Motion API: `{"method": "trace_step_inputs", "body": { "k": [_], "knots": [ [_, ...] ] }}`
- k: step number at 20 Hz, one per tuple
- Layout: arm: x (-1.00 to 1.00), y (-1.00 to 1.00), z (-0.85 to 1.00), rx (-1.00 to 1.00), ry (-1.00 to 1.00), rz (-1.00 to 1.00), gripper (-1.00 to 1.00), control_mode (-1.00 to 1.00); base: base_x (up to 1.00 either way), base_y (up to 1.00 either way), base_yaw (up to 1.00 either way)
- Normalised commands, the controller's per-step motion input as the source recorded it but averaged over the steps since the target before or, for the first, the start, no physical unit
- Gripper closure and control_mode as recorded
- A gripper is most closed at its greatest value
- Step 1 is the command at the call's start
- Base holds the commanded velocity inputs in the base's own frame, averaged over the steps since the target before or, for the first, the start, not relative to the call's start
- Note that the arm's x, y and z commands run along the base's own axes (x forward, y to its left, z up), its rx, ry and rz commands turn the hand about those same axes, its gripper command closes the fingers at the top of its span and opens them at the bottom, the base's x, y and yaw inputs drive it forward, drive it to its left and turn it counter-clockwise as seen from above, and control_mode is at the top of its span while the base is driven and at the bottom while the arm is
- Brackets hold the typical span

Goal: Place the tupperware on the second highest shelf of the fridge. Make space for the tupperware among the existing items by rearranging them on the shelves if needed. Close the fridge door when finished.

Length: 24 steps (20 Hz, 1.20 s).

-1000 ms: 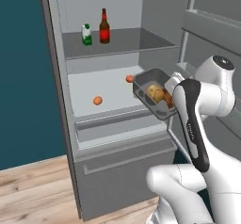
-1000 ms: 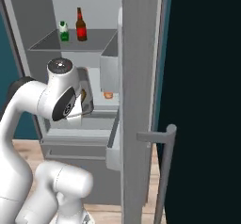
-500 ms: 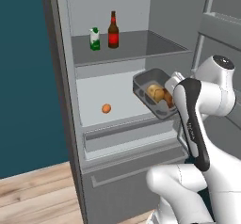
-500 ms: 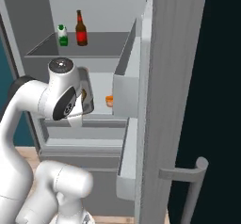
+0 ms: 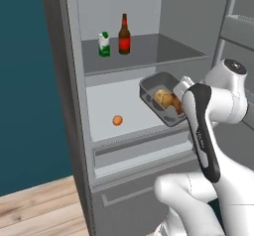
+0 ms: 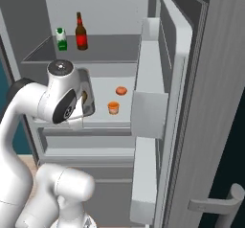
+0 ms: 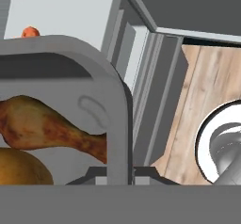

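Nearest, the hand [image 7: 120, 171] is clamped on the near rim of the tupperware [image 5: 162, 99], its fingertips closed tight against the grey wall; a roasted drumstick and a round, potato-like item lie inside. The tub hangs tilted at the front right of the fridge [image 5: 74, 131] opening, over the right part of the second highest shelf [image 5: 106, 106] and not yet resting on it.

Over the last second the base has driven closer, so the fridge interior now looms larger and the pale shelf lies directly ahead; the tub has kept its place against the arm. That suggests the approach is nearly done and lowering comes next.

On the pale shelf, an orange ball [image 5: 117, 120] sits left of the tub, and an orange cup [image 6: 113, 108] and another ball [image 6: 121, 91] lie toward the open fridge door [image 6: 191, 102].

Farther back, on the darker shelf [image 5: 149, 51] above, stand a carton [image 5: 103, 44] and a bottle [image 5: 124, 35].
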Motion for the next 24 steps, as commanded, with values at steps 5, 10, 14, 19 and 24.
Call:
{"method": "trace_step_inputs", "body": {
  "k": [5,10,14,19,24],
  "knots": [
    [0.0,0.0,-0.14,-0.02,0.02,-0.02,1.0,-1.0,0.07,0.0,-0.07],
    [0.14,0.0,-0.73,-0.07,0.16,-0.07,1.0,-1.0,0.0,0.0,0.0],
    [0.31,0.0,-0.65,-0.01,0.15,-0.02,1.0,-1.0,0.0,0.0,0.0],
    [0.39,0.13,-0.4,0.0,0.0,0.0,1.0,-1.0,0.0,0.0,0.0],
    [0.48,0.31,-0.16,0.0,-0.05,0.0,1.0,-1.0,0.0,0.0,0.0]
  ]
}}
